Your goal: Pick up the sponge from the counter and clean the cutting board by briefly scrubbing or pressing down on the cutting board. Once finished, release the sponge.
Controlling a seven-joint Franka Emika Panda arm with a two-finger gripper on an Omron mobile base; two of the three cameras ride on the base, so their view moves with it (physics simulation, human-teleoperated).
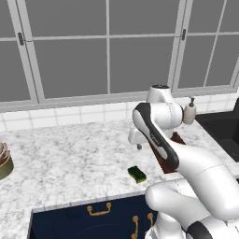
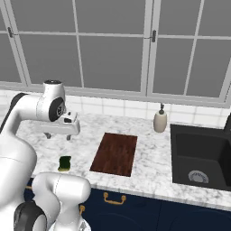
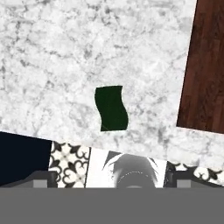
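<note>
The sponge point(image 1: 137, 174) point(image 2: 65, 163) lies dark green side up on the marbled counter point(image 1: 70, 158) point(image 2: 151, 160), close to its front edge. My gripper point(image 1: 139, 146) point(image 2: 57, 136) hangs open above it, apart from it, with nothing between its fingers. In the hand view the sponge point(image 3: 112, 108) sits centred ahead of the gripper point(image 3: 112, 180). The reddish-brown cutting board point(image 2: 114, 153) point(image 3: 205, 65) lies flat just to the sponge's right. In the left base view my arm covers much of the cutting board point(image 1: 164, 162).
A soap dispenser point(image 2: 160, 121) point(image 1: 189, 112) stands by the back wall beyond the board. A dark sink point(image 2: 203, 158) is sunk into the counter at the right. A potted plant point(image 1: 3, 161) sits far left. Navy cabinets with gold handles point(image 2: 113, 198) lie below the edge.
</note>
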